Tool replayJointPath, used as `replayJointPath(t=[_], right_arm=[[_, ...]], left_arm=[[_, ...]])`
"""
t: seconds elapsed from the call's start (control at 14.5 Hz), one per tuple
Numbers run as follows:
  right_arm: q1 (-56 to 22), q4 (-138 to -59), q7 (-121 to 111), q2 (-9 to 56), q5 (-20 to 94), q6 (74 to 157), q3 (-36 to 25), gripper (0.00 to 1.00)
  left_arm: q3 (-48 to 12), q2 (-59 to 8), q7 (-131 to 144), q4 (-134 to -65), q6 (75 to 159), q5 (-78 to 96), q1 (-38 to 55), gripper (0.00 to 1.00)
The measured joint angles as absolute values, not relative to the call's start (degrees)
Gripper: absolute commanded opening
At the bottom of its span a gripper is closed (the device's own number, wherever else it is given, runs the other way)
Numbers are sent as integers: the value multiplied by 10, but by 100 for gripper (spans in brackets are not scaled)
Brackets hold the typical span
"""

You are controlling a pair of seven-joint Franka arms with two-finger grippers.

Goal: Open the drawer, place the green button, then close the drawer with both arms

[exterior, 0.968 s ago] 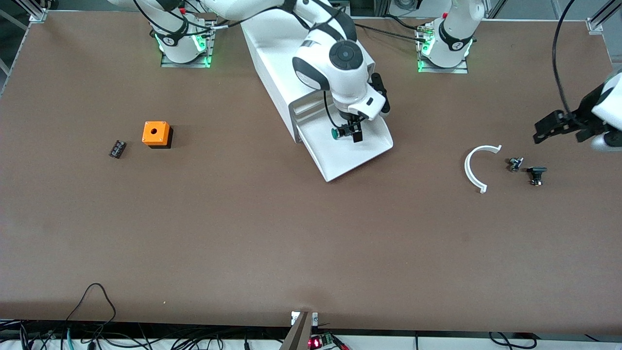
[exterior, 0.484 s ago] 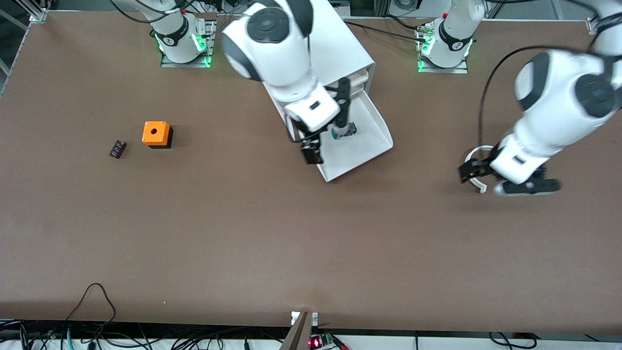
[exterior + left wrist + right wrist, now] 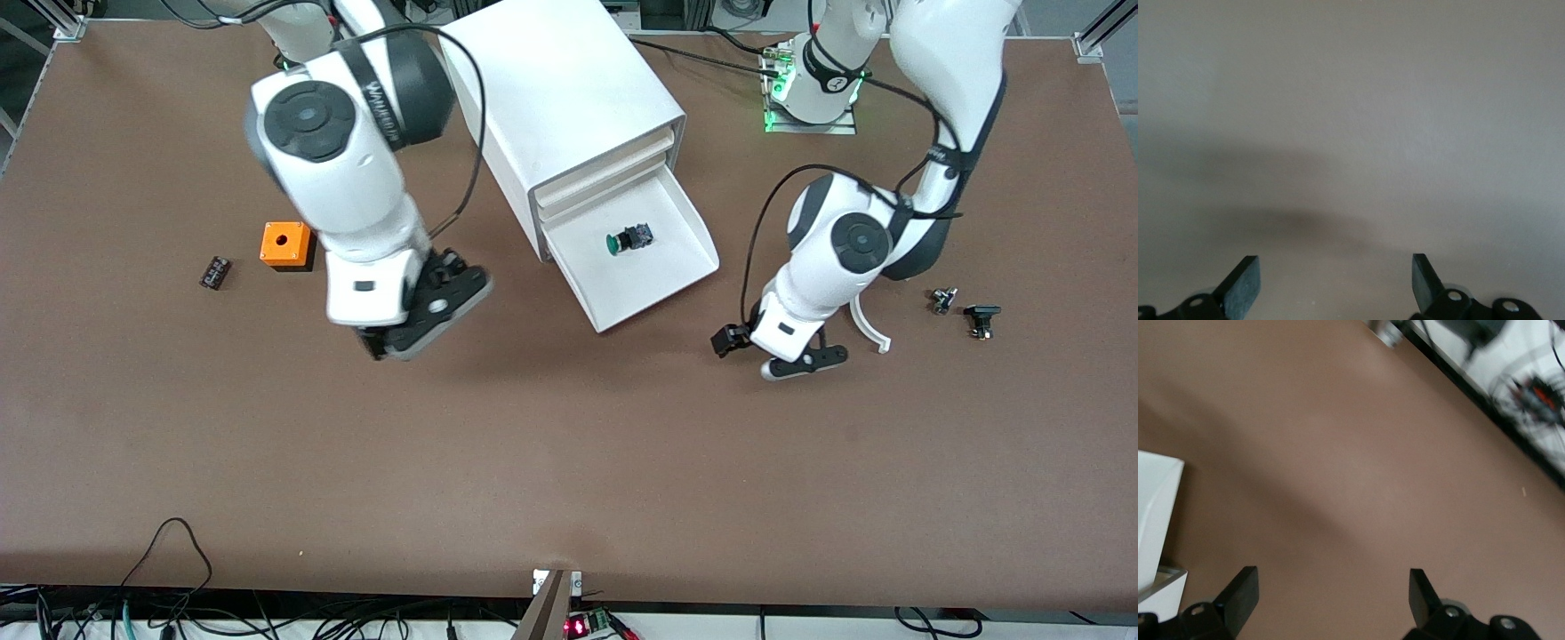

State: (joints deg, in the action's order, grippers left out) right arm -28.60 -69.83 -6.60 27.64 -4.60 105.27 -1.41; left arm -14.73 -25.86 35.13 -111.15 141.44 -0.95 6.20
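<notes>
The lowest drawer (image 3: 662,276) of the white cabinet (image 3: 569,98) is pulled out. The green-capped button (image 3: 627,239) lies on its side in it, free of both grippers. My right gripper (image 3: 418,324) is open and empty over bare table beside the drawer, toward the right arm's end; its wrist view (image 3: 1331,587) shows bare table and a white corner of the drawer (image 3: 1155,513). My left gripper (image 3: 766,353) is open and empty over bare table by the drawer's front corner toward the left arm's end. The left wrist view (image 3: 1335,273) shows only table.
An orange cube with a hole (image 3: 285,244) and a small black ribbed part (image 3: 214,272) lie toward the right arm's end. A white curved piece (image 3: 869,327), partly covered by the left arm, and two small dark parts (image 3: 942,300) (image 3: 981,318) lie toward the left arm's end.
My right gripper let go of the button in the drawer and swung out toward the right arm's end. My left arm swung in from the table's end toward the drawer's front.
</notes>
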Motion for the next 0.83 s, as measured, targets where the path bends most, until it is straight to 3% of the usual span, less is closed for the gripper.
replayJointPath(t=[0.35,0.55,0.83], right_arm=[[-193,-758,44,206,-46,989,-41,100],[-105,-827,39,146,-42,984,-42,100],[-66,-897,33,85,-41,992,-42,100]], left_arm=[[-149,-285,354,-1126,1415,-9,108,100],[-164,-284,354,-1151,1415,-9,137,100],[-202,-272,354,-1178,1414,-9,139,100]])
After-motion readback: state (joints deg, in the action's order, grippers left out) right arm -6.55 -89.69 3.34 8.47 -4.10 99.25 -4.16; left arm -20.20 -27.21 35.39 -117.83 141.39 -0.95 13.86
